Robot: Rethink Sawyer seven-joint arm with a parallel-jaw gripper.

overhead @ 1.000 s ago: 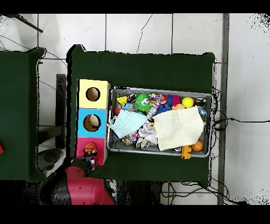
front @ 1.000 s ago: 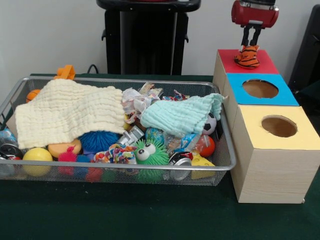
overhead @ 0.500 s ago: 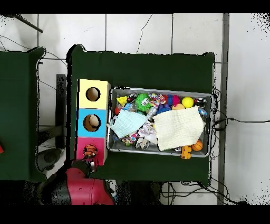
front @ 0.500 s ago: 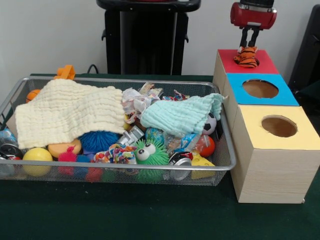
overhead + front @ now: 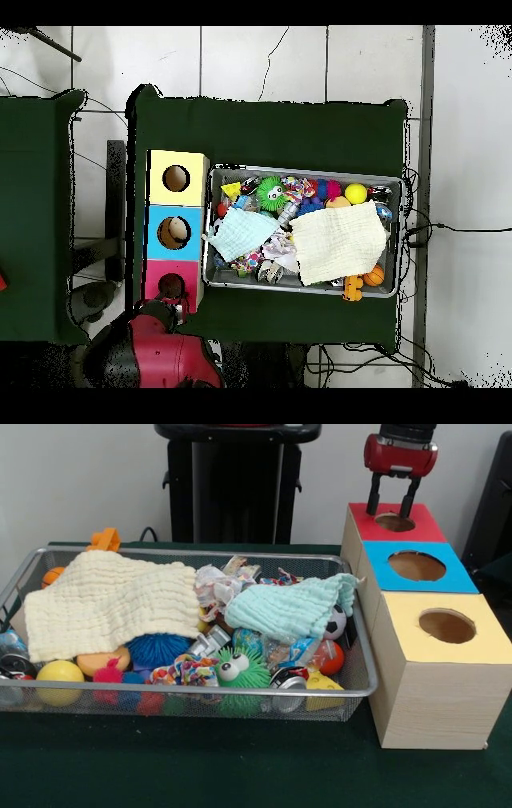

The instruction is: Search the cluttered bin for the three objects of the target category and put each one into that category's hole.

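Note:
My gripper (image 5: 390, 512) hangs open just above the round hole (image 5: 394, 522) of the red box (image 5: 426, 526), with nothing between its black fingers. The hole looks dark and no toy shows in it. In the overhead view the gripper (image 5: 172, 301) sits at the red box (image 5: 156, 283) nearest the robot. The wire bin (image 5: 200, 690) is crowded with toys: a green fuzzy creature with eyes (image 5: 240, 668), a blue spiky ball (image 5: 156, 650), a yellow ball (image 5: 58, 674) and a small soccer ball (image 5: 336, 622). A cream cloth (image 5: 108, 604) and a mint cloth (image 5: 292, 610) hide much of the pile.
A blue box (image 5: 450, 574) and a yellow box (image 5: 490, 642), each with a round hole, stand in a row with the red one to the right of the bin. An orange toy (image 5: 105, 540) sticks up over the bin's back rim near the far left corner. Dark green cloth covers the table (image 5: 200, 760).
The striped tiger toy held over the red box is gone from sight, dropped into the red hole. The gripper has opened and lowered slightly.

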